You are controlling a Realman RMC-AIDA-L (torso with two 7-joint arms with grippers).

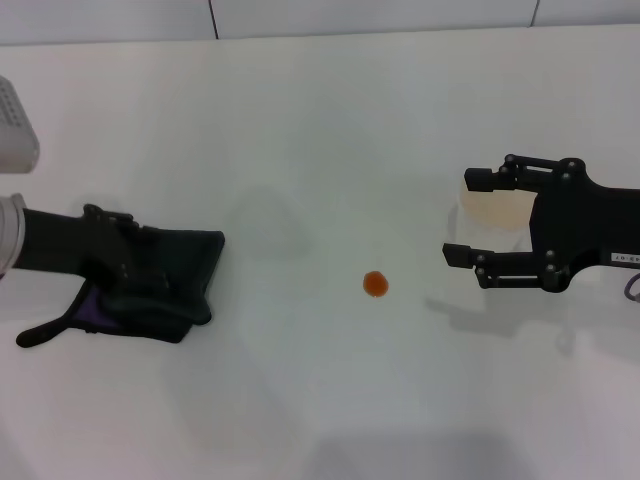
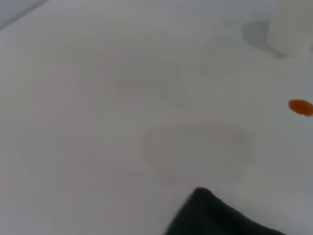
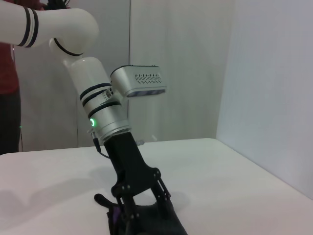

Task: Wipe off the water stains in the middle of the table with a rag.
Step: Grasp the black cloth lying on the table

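Observation:
The water stain [image 1: 375, 284] is a small orange-red blot in the middle of the white table [image 1: 300, 130]. It also shows in the left wrist view [image 2: 300, 107]. The dark rag [image 1: 170, 278], with a purple patch and a thin tail, lies at the left, well apart from the stain. My left gripper [image 1: 135, 270] is shut on the rag and presses it to the table. The right wrist view shows that gripper [image 3: 142, 215] standing on the rag [image 3: 151, 226]. A rag corner [image 2: 215, 218] shows in the left wrist view. My right gripper [image 1: 468, 217] is open at the right, with its fingers on either side of a translucent cup [image 1: 497, 212].
The cup also shows at the far edge of the left wrist view [image 2: 291, 27]. The table's grey seamed edge [image 1: 300, 32] runs along the back. The left arm's white camera housing [image 1: 15, 125] hangs over the far left. A person in red [image 3: 7, 54] stands beyond the table.

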